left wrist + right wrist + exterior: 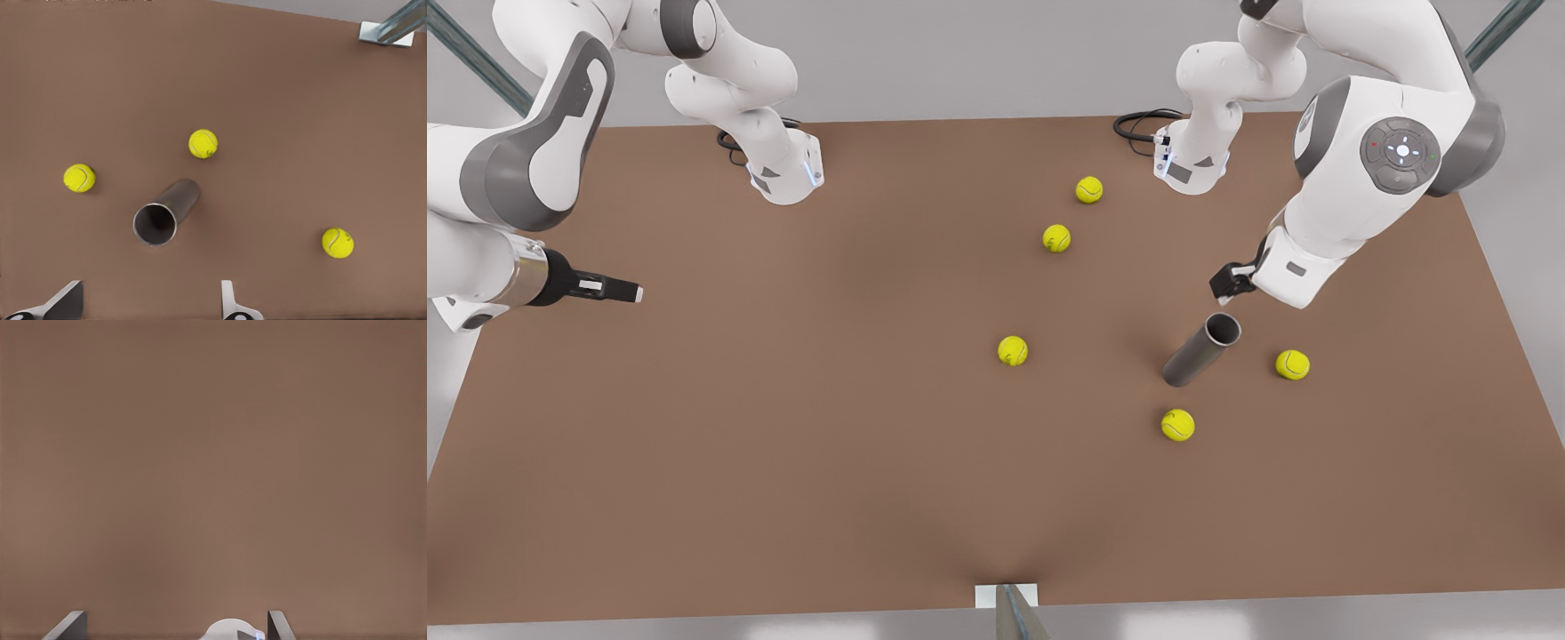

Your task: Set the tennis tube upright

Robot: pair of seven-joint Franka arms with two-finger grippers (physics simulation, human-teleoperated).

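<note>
The tennis tube (1199, 351) is a dark grey hollow cylinder on the brown table (783, 427) at the front view's right. It is upright, and its open mouth (155, 225) faces up. My left gripper (1232, 283) hovers just behind that mouth, apart from the tube. Its fingers (67, 303) are spread wide and open, with nothing between them. My right gripper (627, 291) waits far off at the front view's left, over bare table. It is open too, and its fingertips (277, 623) frame only tabletop.
Several yellow tennis balls lie loose. One ball (1292, 364) is right of the tube, one (1177, 425) in front of it, and one (1012, 350) to its left. Two more (1056, 237) (1088, 189) sit farther back. The arm bases (787, 173) (1190, 164) stand at the rear edge.
</note>
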